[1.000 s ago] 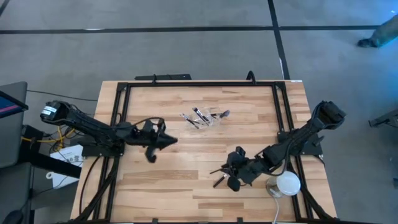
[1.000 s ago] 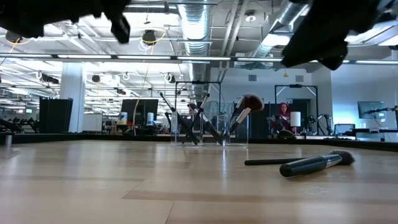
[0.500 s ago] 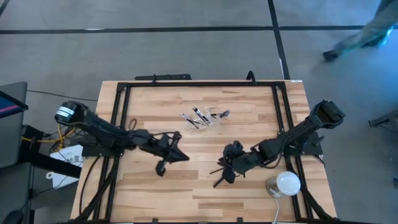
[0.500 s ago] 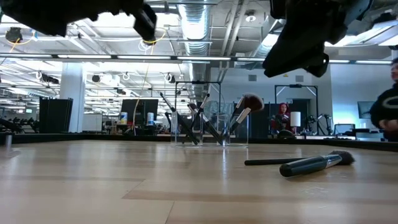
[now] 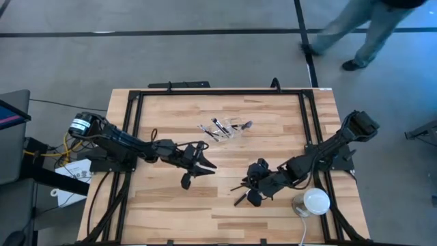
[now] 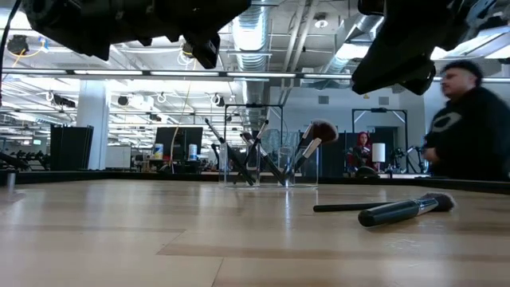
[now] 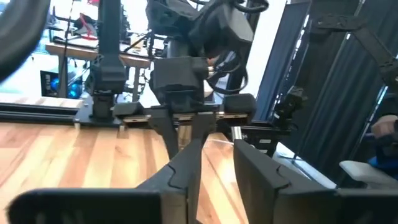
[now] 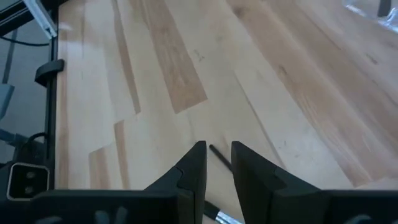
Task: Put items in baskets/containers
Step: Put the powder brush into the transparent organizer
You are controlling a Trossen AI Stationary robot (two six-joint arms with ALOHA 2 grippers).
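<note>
A clear container (image 5: 227, 128) stands at the table's far middle with several brushes leaning in it (image 6: 263, 151). Two more brushes (image 5: 239, 193) lie flat on the wood near the right side, a thin dark handle (image 6: 343, 207) and a thicker brush (image 6: 406, 209). My right gripper (image 5: 256, 184) hovers above their ends, slanting down. Its fingers stand narrowly open (image 8: 217, 149) with nothing between them, and a thin handle (image 8: 219, 155) shows on the table below the gap. My left gripper (image 5: 208, 164) is level near the table's middle, open (image 7: 217, 168) and with nothing in it.
A white round dome (image 5: 316, 200) sits at the near right, beside my right arm. A black frame (image 5: 218, 92) runs around the tabletop. A person (image 6: 470, 127) passes beyond the far edge. Bare wood (image 5: 171, 212) lies at the near left.
My left gripper has travelled toward the table's right edge, sinking a little and rolling slightly, and its fingers have opened from shut. The brushes and the container have kept still. A person has walked along behind the far edge.
</note>
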